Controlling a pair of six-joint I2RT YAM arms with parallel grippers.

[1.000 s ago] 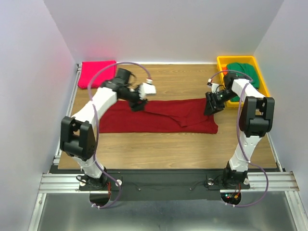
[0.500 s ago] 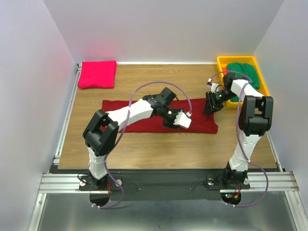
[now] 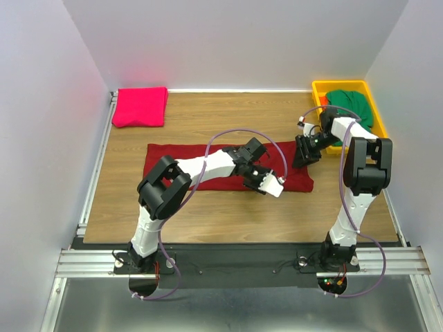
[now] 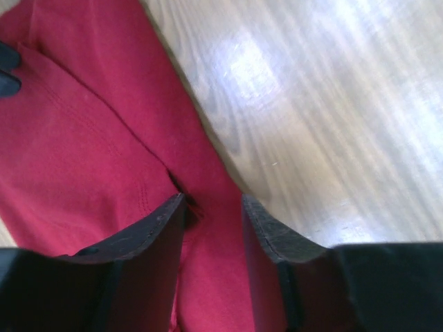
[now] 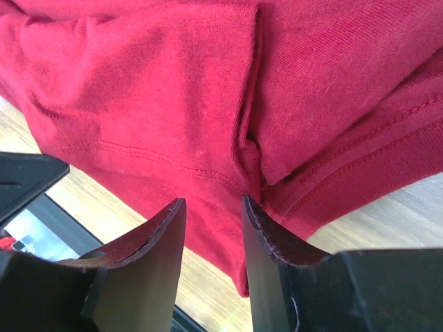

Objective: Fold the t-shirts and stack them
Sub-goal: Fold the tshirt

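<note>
Nearest the arm bases, the left gripper (image 3: 266, 181) reaches across the wooden table (image 3: 208, 207) to the near edge of the maroon t-shirt (image 3: 166, 153), right of centre. Its wrist view shows its fingers (image 4: 149, 235) partly spread, astride a small fold in the red cloth close to where the hem meets bare wood. The cloth lies in the gap and is not visibly pinched.

The maroon t-shirt is spread as a long band running left to right across the middle of the table.

At the shirt's right end, toward its far corner, the right gripper (image 3: 304, 151) bears down on the cloth. In its own camera its fingers (image 5: 149, 256) are likewise partly spread, a raised crease of maroon fabric running up between them without being clamped.

Farther back, the bright pink t-shirt (image 3: 140, 106) lies folded flat in the far left corner. In the far right corner the green t-shirt (image 3: 353, 107) sits bunched inside a yellow bin (image 3: 320, 88), just beyond the right arm.
</note>
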